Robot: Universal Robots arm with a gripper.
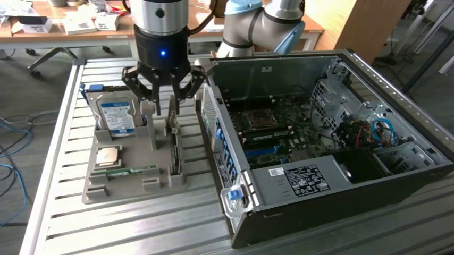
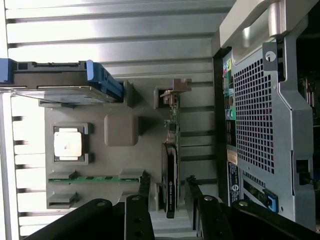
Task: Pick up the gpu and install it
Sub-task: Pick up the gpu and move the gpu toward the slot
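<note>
Open fingers of the gripper hover either side of the gpu, which stands edge-on in its tray slot beside the case; it is neither picked up nor installed yet.

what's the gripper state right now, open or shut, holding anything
Gripper: open, holding nothing, poised over the gpu that stands edge-on in the grey tray.

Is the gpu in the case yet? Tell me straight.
No: the gpu stands edge-on in the grey tray, outside the case, with the open pincer above it.
</note>
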